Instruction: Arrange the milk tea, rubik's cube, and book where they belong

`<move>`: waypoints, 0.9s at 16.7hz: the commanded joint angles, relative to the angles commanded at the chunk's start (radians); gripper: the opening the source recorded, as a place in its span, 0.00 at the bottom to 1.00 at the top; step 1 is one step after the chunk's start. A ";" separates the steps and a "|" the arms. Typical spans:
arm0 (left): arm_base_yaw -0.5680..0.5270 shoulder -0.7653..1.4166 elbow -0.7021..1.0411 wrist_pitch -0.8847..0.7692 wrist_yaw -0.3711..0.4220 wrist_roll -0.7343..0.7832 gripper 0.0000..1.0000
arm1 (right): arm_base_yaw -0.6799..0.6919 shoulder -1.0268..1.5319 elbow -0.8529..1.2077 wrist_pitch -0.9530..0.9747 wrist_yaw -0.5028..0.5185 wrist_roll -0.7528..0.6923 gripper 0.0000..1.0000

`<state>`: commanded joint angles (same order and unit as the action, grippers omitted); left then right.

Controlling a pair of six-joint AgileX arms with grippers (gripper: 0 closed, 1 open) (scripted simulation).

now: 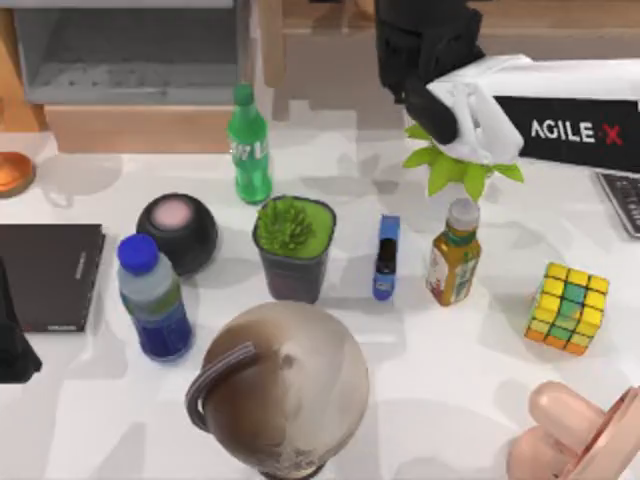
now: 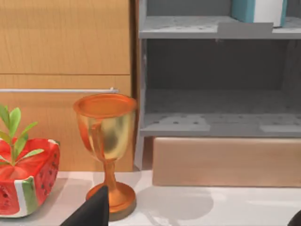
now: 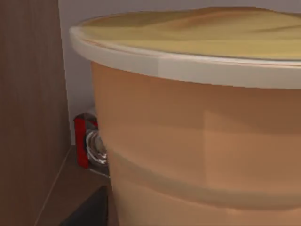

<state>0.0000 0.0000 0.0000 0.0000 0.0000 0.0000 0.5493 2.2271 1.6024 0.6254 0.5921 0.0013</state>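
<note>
The milk tea [image 3: 202, 141] is a tan cup with a cream lid, standing upright inside a wooden compartment, very close in the right wrist view. One dark finger [image 3: 87, 212] of my right gripper [image 1: 425, 45] stands just beside the cup, spread wide. The gripper is open at the back cabinet. The rubik's cube [image 1: 568, 307] rests on the table at the right. The teal book [image 2: 258, 10] stands on the upper level of the grey shelf [image 2: 207, 28]. My left gripper [image 1: 10, 345] is parked open at the table's left edge.
A green bottle [image 1: 248, 150], blue-capped bottle [image 1: 155, 300], black round speaker [image 1: 178, 232], potted succulent [image 1: 293, 240], yellow bottle [image 1: 453, 255], brown dome [image 1: 285, 385] and thin black book [image 1: 50, 275] crowd the table. An orange goblet [image 2: 106, 136] and a watermelon planter [image 2: 26, 179] stand by the shelf.
</note>
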 joint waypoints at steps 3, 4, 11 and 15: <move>0.000 0.000 0.000 0.000 0.000 0.000 1.00 | -0.015 0.068 0.109 -0.041 -0.013 0.000 1.00; 0.000 0.000 0.000 0.000 0.000 0.000 1.00 | -0.016 0.085 0.136 -0.051 -0.014 0.000 1.00; 0.000 0.000 0.000 0.000 0.000 0.000 1.00 | -0.013 0.107 0.171 -0.064 -0.013 -0.001 0.92; 0.000 0.000 0.000 0.000 0.000 0.000 1.00 | -0.013 0.107 0.171 -0.064 -0.013 -0.001 0.62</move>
<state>0.0000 0.0000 0.0000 0.0000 0.0000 0.0000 0.5363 2.3337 1.7732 0.5613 0.5794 0.0007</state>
